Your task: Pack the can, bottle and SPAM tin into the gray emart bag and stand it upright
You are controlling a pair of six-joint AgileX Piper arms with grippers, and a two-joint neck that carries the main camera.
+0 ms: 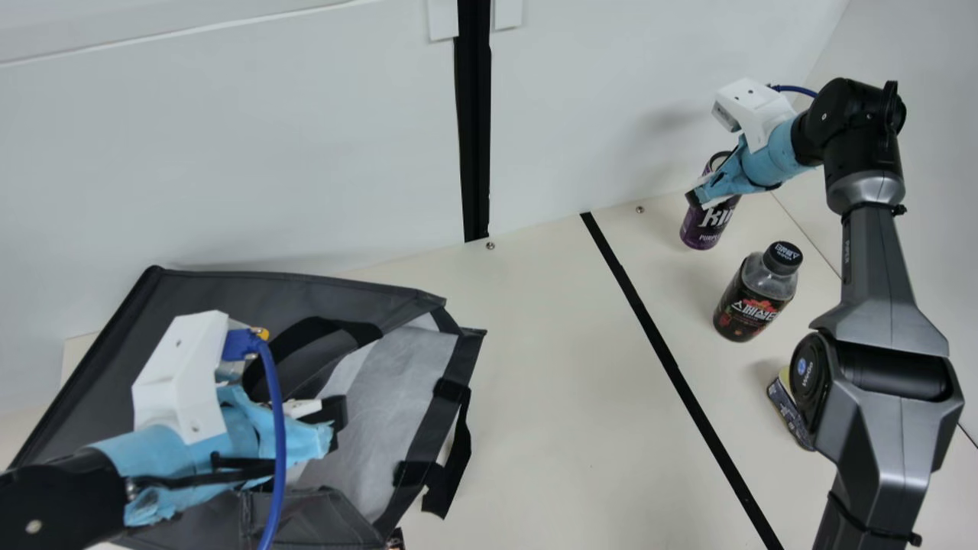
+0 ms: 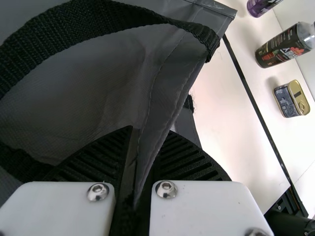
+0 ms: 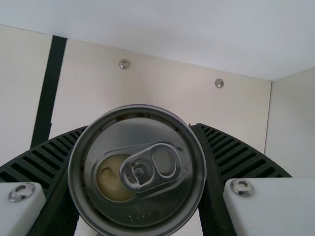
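The left gripper (image 2: pixel 149 132) has its two fingers closed on the edge of the bag (image 1: pixel 107 351), pinching a fold of cloth at the mouth; the right gripper (image 3: pixel 140 128) has the can (image 3: pixel 142 206) between its fingers, one against each side, its opened top showing between them. I cannot tell whether the can's base is off the table. Beyond the left fingers the bag spreads out on its side, its mouth open towards the right arm and its pale lining (image 1: pixel 401 382) showing. Just beside the right fingers, on the near side, the bottle (image 1: pixel 752 298) stands upright with its cap on. Past the bottle, farther from those fingers, the tin (image 2: pixel 293 100) sits on the table. All three goods are outside the bag and well apart from it, across the black strip (image 1: pixel 672 367), so I judge the job to be near its start: the bag's mouth is held and the can taken, but no packing is done. The can, bottle and tin have yet to go in, and the bag must then be stood up.
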